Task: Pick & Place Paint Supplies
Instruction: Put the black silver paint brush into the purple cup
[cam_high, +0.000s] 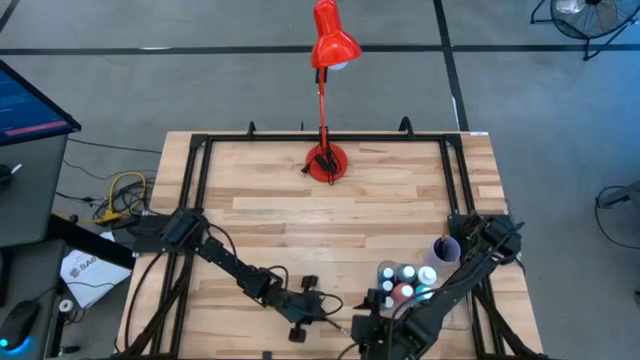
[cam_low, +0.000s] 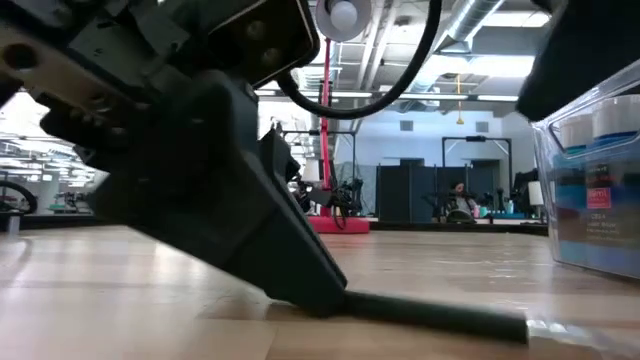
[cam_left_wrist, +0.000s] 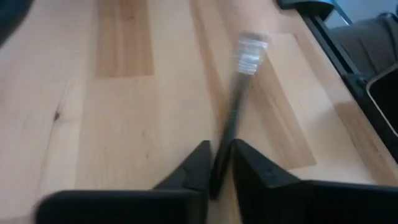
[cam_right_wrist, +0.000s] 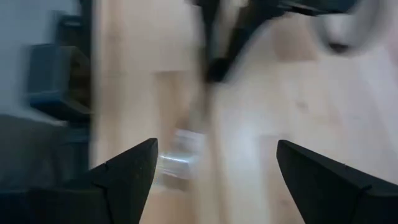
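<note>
Paintbrush (cam_left_wrist: 231, 118): thin dark handle with a clear, ribbed end piece, lying on the wooden table (cam_high: 280, 190) near its front edge, between the two grippers. In the low view the handle (cam_low: 440, 314) lies flat on the wood and runs out from under the fingertips.

Left gripper (cam_left_wrist: 217, 158): down at table level, fingers closed on the dark handle of the paintbrush. In the left wrist view the handle sits pinched in the narrow gap between the two fingertips, with the clear end pointing away from the gripper. High view puts this gripper (cam_high: 318, 312) at the front middle of the table, left arm stretched low across the wood.

Right gripper (cam_right_wrist: 214, 168): fingers spread wide, holding nothing, hovering well above the table beside the clear end of the brush. High view shows it (cam_high: 366, 325) just beside the left gripper, at the front edge.

Paint bottles (cam_high: 403, 283): white-capped, standing together in a clear plastic tray (cam_low: 590, 180) at the front right of the table. Lilac cup (cam_high: 446, 248) just behind the tray.

Red desk lamp (cam_high: 327, 160): base at the back middle of the table, well apart from both arms.
</note>
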